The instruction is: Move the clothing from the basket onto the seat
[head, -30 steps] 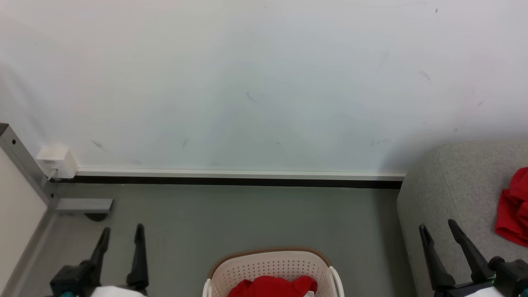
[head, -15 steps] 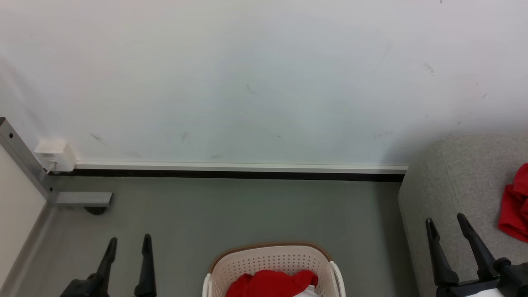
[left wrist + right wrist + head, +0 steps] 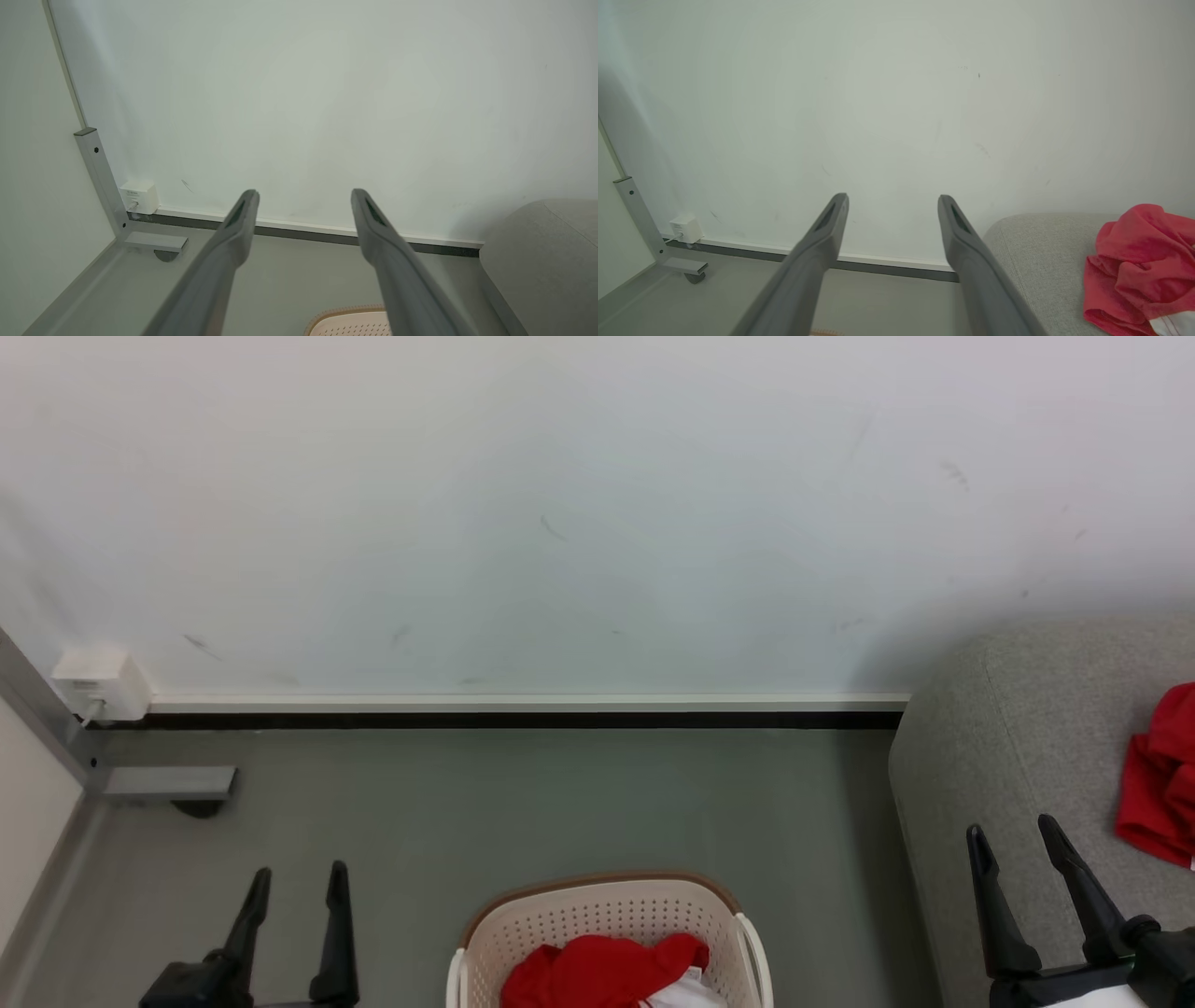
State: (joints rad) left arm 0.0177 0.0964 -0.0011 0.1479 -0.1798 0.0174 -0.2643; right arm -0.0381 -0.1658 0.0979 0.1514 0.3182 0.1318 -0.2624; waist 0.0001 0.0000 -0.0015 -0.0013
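The cream basket (image 3: 523, 919) with its brown rim stands on the floor at the bottom centre, holding red clothing (image 3: 597, 971) and a bit of white fabric (image 3: 686, 989). Its rim (image 3: 345, 312) shows low in the left wrist view. On the grey seat (image 3: 1008, 728) at the right lies another red garment (image 3: 1158, 784), which the right wrist view shows crumpled, with white trim (image 3: 1139, 266). My left gripper (image 3: 297, 877) is open at the lower left over the floor, empty. My right gripper (image 3: 1013, 831) is open before the seat's front, empty.
A white wall (image 3: 560, 504) with a dark baseboard (image 3: 523, 720) runs behind the grey floor (image 3: 523, 803). At the left stand a white wall box (image 3: 98, 681) and a grey metal frame leg with a foot (image 3: 168, 784).
The camera tilted down: wall, baseboard and seat slid upward and more of the basket's contents shows. The left gripper sits lower and slightly further right in the view; the right gripper barely shifted.
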